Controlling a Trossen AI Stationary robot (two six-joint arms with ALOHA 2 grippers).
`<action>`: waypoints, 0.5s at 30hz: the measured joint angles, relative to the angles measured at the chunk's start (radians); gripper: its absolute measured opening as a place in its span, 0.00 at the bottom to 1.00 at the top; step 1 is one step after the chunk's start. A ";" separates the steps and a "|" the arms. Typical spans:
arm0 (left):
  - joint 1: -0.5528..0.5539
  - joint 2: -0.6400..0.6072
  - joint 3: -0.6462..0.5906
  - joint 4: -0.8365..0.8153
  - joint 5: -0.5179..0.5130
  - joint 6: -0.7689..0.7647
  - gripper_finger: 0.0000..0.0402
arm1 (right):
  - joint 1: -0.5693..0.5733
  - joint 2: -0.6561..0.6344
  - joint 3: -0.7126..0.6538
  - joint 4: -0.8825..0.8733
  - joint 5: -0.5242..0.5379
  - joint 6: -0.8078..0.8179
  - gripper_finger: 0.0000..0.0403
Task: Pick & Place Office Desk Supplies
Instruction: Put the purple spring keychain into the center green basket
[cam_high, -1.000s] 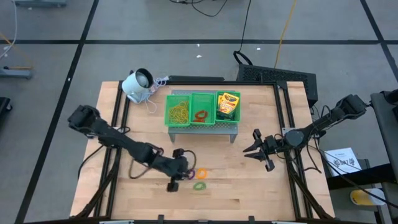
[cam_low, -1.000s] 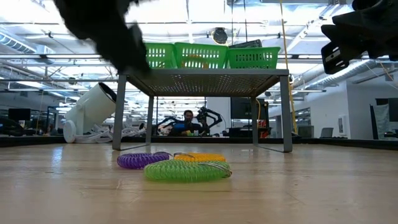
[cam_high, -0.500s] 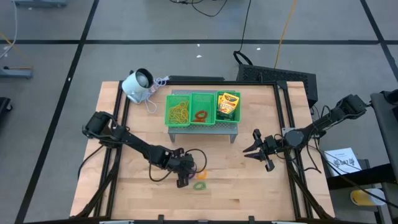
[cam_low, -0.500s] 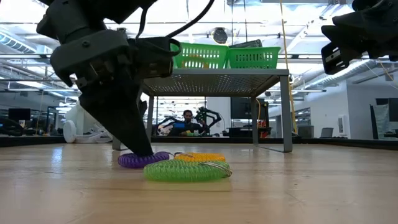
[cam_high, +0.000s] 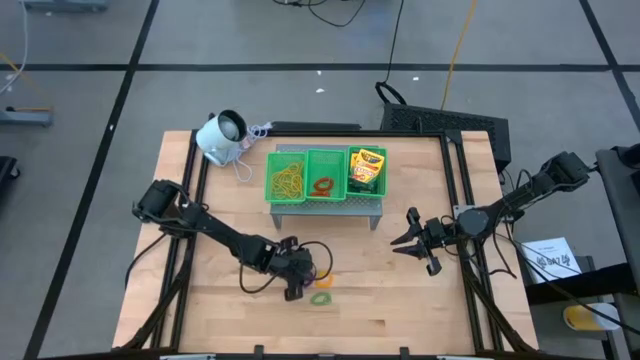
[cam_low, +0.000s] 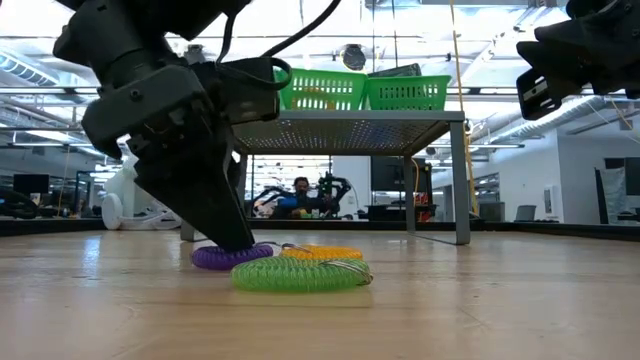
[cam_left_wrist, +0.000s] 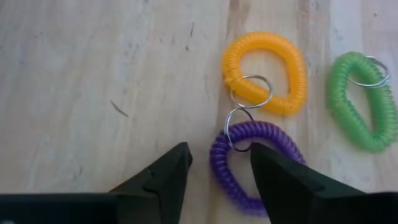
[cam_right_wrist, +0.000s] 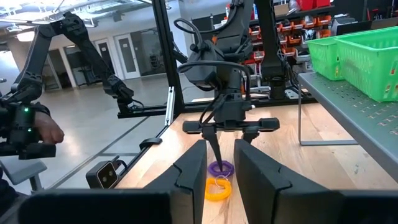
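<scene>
From my L wrist cam, L gripper (cam_left_wrist: 217, 165) jaws apart, straddling purple ring (cam_left_wrist: 252, 163)'s near edge; 1 orange ring (cam_left_wrist: 266, 72) just beyond, 1 green ring (cam_left_wrist: 364, 99) off to the side. High cam adds tray (cam_high: 325, 175), R gripper (cam_high: 414, 241) well apart, fingers slightly apart, empty.

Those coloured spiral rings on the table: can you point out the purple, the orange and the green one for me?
purple ring (cam_left_wrist: 231, 180), left wrist view, on the coil's outer side next to its metal loop.
orange ring (cam_left_wrist: 297, 68), left wrist view, on the coil's thick curved side.
green ring (cam_low: 298, 275), low view, on the front of the coil.
</scene>
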 joint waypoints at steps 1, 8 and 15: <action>0.000 0.000 0.000 -0.001 -0.004 0.003 0.45 | 0.000 0.000 0.000 0.000 0.000 0.000 0.17; -0.011 0.000 -0.001 -0.031 -0.015 0.072 0.29 | 0.000 0.000 0.000 0.000 0.000 0.000 0.17; -0.004 0.000 -0.001 -0.037 -0.015 0.076 0.07 | 0.000 0.000 0.000 0.000 0.000 -0.001 0.17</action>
